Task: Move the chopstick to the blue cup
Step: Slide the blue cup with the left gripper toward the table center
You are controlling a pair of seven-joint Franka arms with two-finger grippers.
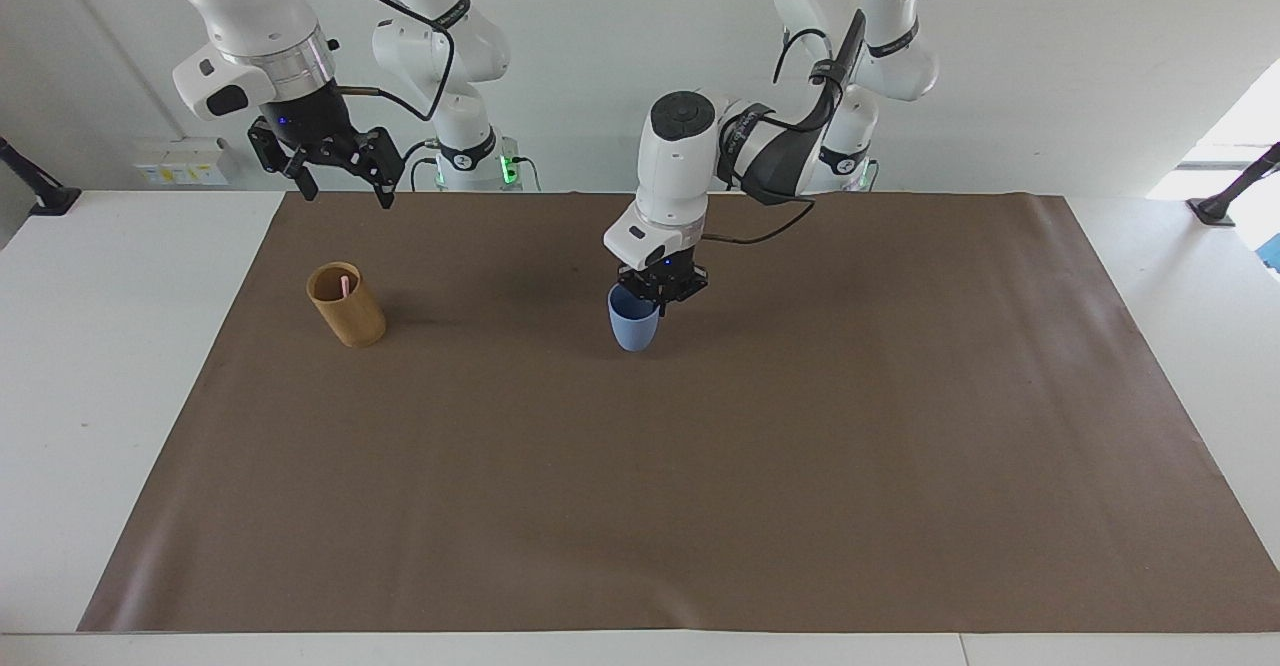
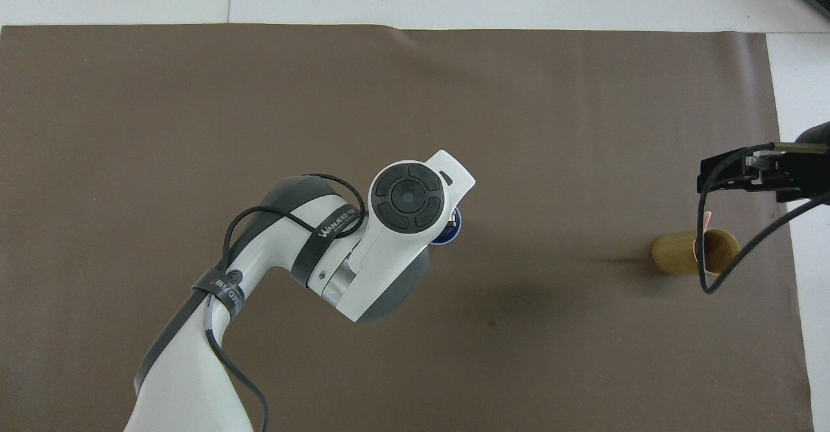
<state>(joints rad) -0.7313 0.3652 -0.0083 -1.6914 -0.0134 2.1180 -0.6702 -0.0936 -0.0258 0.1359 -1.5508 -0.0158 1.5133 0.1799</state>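
left gripper (image 1: 655, 296) clamped on the blue cup's (image 1: 633, 323) rim, cup hanging upright below it over the middle of the brown mat (image 1: 700, 466) | right gripper (image 1: 340, 171) fingers spread wide, holding nothing, up above the bamboo cup (image 1: 346, 305) | chopstick (image 1: 345, 286) stands in that bamboo cup, pink tip showing

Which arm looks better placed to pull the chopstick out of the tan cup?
The right one, probably. The right gripper hangs open over the mat near the tan cup holding the chopstick, while the left gripper is shut on the blue cup's rim mid-table.
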